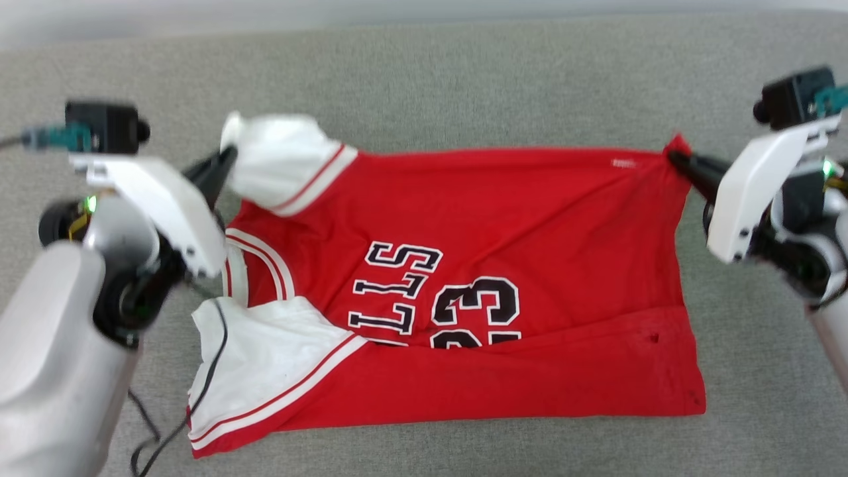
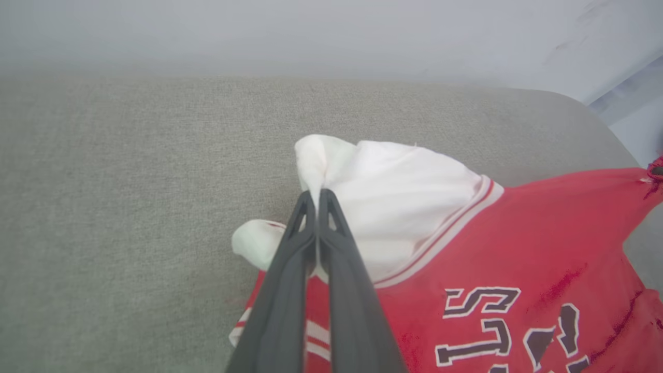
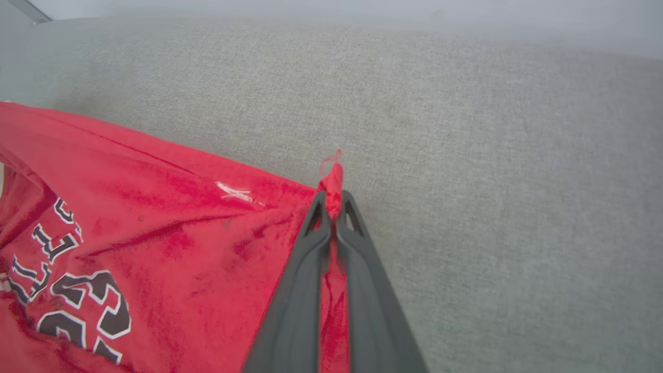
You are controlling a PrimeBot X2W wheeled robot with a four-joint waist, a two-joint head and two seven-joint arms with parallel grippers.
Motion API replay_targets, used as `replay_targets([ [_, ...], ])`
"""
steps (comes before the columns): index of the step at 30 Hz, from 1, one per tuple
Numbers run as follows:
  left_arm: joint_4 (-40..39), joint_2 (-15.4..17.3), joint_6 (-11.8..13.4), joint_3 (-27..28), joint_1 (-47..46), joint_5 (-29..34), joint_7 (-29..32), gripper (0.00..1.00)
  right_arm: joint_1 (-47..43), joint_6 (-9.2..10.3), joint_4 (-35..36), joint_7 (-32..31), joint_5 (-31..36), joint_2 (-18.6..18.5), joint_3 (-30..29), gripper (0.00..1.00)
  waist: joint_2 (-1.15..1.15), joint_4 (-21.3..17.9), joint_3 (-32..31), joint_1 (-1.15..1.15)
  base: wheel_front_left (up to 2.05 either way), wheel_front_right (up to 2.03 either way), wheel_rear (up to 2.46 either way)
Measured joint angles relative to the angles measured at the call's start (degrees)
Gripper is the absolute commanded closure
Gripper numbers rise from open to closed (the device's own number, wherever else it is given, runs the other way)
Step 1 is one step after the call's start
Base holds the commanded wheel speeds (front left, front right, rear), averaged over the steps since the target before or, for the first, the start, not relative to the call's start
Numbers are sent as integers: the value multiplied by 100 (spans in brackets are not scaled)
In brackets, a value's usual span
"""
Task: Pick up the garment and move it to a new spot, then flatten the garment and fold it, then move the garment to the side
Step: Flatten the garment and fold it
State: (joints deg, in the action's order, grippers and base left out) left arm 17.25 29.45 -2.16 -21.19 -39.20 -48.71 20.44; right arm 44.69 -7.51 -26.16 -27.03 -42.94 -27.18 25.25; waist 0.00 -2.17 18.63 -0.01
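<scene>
- A grey woven surface spreads across the head view; in the left wrist view it ends in a rounded corner at the right.
- Behind it runs a pale, plain wall, blurred in both wrist views.
- The garment lies on this surface, lettered side up, collar toward the robot's left and hem toward its right.
- Its near edge is folded over, so a plain red band covers the lower part of the "23".
- One white sleeve lies flat at the near left, with a black cable running across it.
- The left arm's pale forearm rises from the lower left, its wrist bent inward so the fingers point at the far sleeve.
- The left tool is closed on that white sleeve; the left wrist view shows cloth bunched between the tips.
- The right arm enters from the right edge, fingers pointing toward the left.
- The right tool is closed on the far hem corner; a red tuft pokes out beyond its tips.
- The garment's far edge runs nearly straight between the two tools.
</scene>
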Motion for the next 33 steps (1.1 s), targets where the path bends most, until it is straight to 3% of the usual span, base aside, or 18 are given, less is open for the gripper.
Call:
replay_targets([
  [6, -692, 187, 406, 315, 1421, -220, -336, 100, -951, 0, 487, 269, -67, 7, -140, 100, 0, -7, -351, 0, 0, 0, 0],
  [15, -1001, -42, 828, 367, 3072, -566, -582, 100, -2346, -1, 708, 765, -47, 210, -581, 100, 0, -11, -475, 0, 0, 0, 0],
  [16, -948, -94, 864, 365, 3149, -594, -599, 100, -2477, -1, 673, 802, -44, 254, -621, 80, 0, -16, -494, 0, 0, 0, 0],
  [17, -907, -126, 872, 356, 3228, -622, -600, 100, -2602, -1, 652, 846, -26, 283, -626, 49, 0, -26, -507, 0, 0, 0, 0],
  [18, -858, -156, 871, 364, 3298, -666, -631, 88, -2711, -1, 624, 880, -12, 335, -620, 0, 0, -38, -518, 0, 0, 0, 0],
  [19, -806, -197, 872, 387, 3340, -705, -691, 57, -2819, 0, 591, 896, -23, 406, -609, 0, 0, -50, -538, 0, 0, 0, 0],
  [20, -766, -229, 878, 392, 3371, -708, -721, 0, -2917, -1, 561, 926, -32, 464, -595, 0, 0, -62, -565, 0, 0, 0, 0],
  [25, -643, -346, 818, 301, 3484, -552, -1081, 0, -3167, -3, 537, 1271, -1, 588, -616, 0, 0, -119, -725, 0, 0, 0, 0],
  [33, -881, -405, 898, 322, 3605, 160, -2295, 0, -3582, 0, 757, 1396, 26, 511, -814, 0, 0, -57, -1032, 0, 0, 0, 0],
])
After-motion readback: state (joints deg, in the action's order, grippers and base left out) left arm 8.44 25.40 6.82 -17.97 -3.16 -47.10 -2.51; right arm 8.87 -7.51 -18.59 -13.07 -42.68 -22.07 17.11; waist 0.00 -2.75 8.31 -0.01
